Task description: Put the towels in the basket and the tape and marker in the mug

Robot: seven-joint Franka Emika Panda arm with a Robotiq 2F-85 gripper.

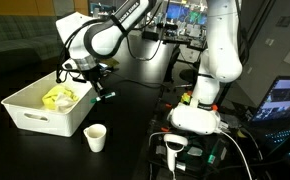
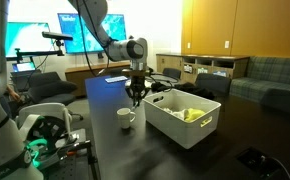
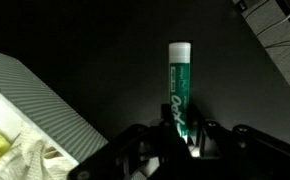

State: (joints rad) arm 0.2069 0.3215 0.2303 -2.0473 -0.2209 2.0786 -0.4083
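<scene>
— What surrounds the work area?
— I see a dark table (image 2: 145, 155) low in the frame, lit monitors (image 2: 30, 38) upper left, wooden shelving (image 2: 220, 65) upper right, a grey couch (image 2: 277, 75) far right.
— Anything else?
— A glowing laptop screen (image 1: 285, 100), right edge.

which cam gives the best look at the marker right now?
Wrist view: the marker runs up mid-frame, green barrel, pale cap, lower end held in the gripper. In an exterior view it is only a green sliver under the gripper; in an exterior view with the mug below the gripper, it is too small to make out.
</scene>
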